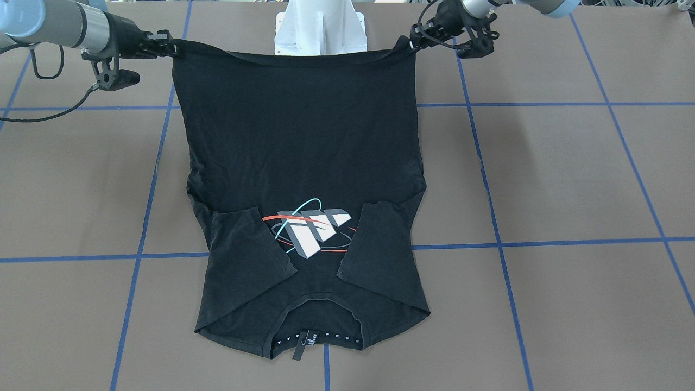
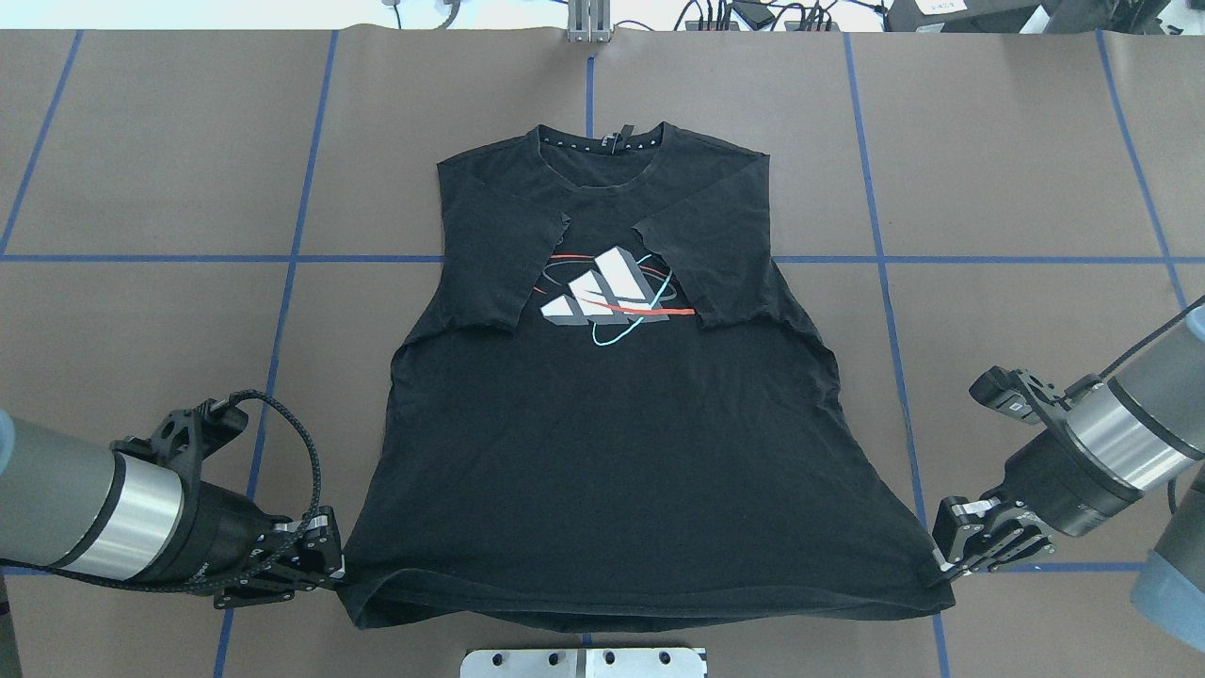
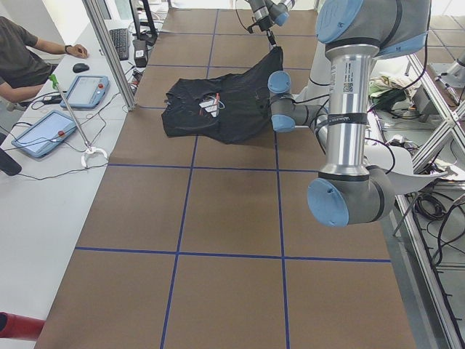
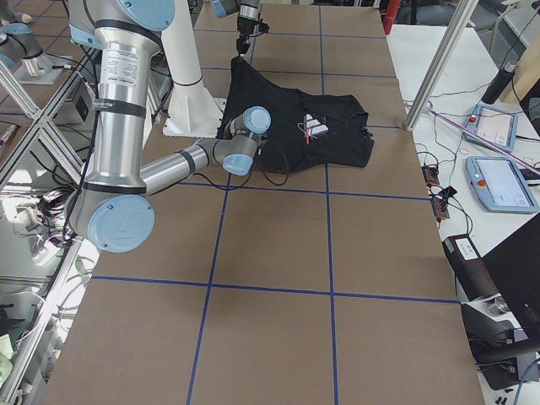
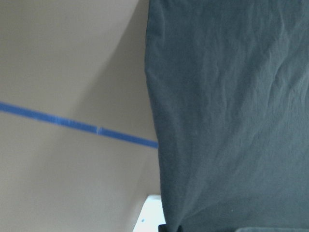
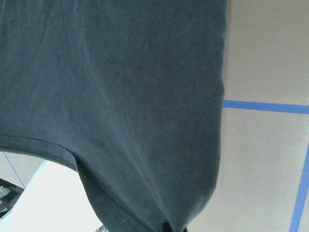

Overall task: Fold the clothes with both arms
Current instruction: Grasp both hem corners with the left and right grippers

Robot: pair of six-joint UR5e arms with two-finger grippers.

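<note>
The black T-shirt [image 2: 602,414] lies graphic side up, with both sleeves folded in over the chest beside the grey-white graphic [image 2: 610,294]. Its collar [image 2: 602,141] points away from the robot. My left gripper [image 2: 334,568] is shut on the hem's left corner. My right gripper [image 2: 941,562] is shut on the hem's right corner. Both corners are held above the table, so the hem [image 1: 296,58] hangs stretched between the left gripper [image 1: 411,42] and the right gripper [image 1: 172,46]. The wrist views show hanging black cloth [image 5: 231,116] [image 6: 116,96] and the table beside it.
The brown table [image 2: 141,188] carries a grid of blue tape lines. The white robot pedestal [image 1: 320,27] stands right behind the lifted hem. An operator [image 3: 22,58] with tablets sits at a side bench beyond the table's far edge.
</note>
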